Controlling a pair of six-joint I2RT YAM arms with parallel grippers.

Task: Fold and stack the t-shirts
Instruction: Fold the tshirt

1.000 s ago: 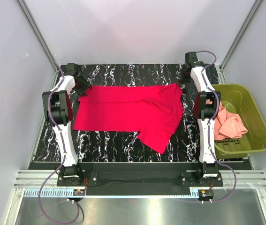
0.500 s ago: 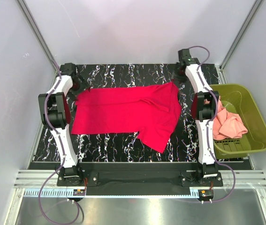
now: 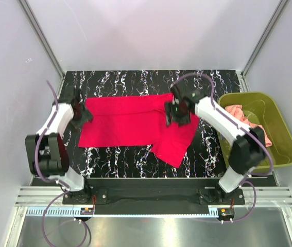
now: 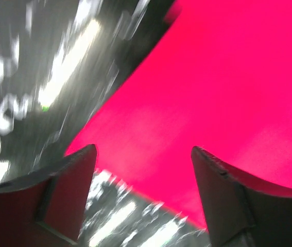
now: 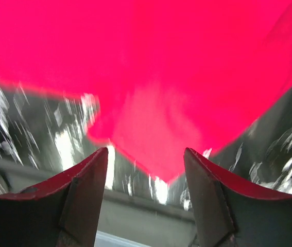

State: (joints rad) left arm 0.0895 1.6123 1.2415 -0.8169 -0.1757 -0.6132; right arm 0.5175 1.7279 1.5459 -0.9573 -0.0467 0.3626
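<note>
A crimson red t-shirt lies spread flat across the black marbled table, one sleeve hanging toward the near right. My left gripper hovers over its left edge; in the left wrist view the gripper is open, with only red cloth and table beneath it. My right gripper hovers above the shirt's right part; in the right wrist view the gripper is open over a corner of the red cloth. A salmon-pink t-shirt lies crumpled in the basket, partly hidden by my right arm.
The olive-green plastic basket stands off the table's right edge. Grey walls with metal posts close in the back and sides. Both arm bases sit on the black rail at the near edge.
Both grippers opened and left the far corners of the red shirt. The left arm drew back along the left edge; the right arm swung in over the shirt's right part.
</note>
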